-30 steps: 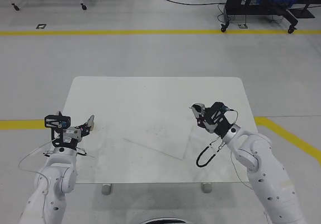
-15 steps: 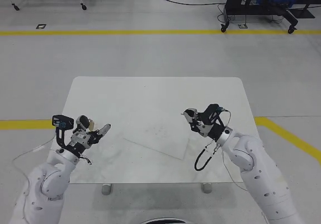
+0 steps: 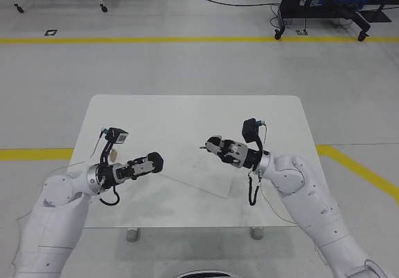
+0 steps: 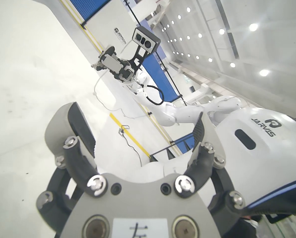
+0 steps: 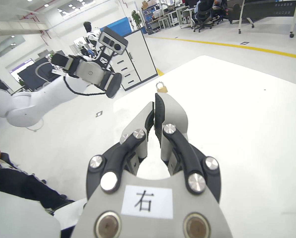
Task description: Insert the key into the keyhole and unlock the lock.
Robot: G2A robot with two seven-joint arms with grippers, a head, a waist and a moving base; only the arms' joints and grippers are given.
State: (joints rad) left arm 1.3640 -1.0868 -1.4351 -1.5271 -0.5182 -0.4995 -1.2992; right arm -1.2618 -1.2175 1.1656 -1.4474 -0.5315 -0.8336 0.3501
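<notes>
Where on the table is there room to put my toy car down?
Bare: the far strip of the table, beyond the left end effector and right end effector, and the near middle between the arms. Crowded: the gap between those two, and by the padlock.

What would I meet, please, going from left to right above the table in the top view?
Left arm's wrist camera → left tool → right tool → right arm's wrist camera.
</notes>
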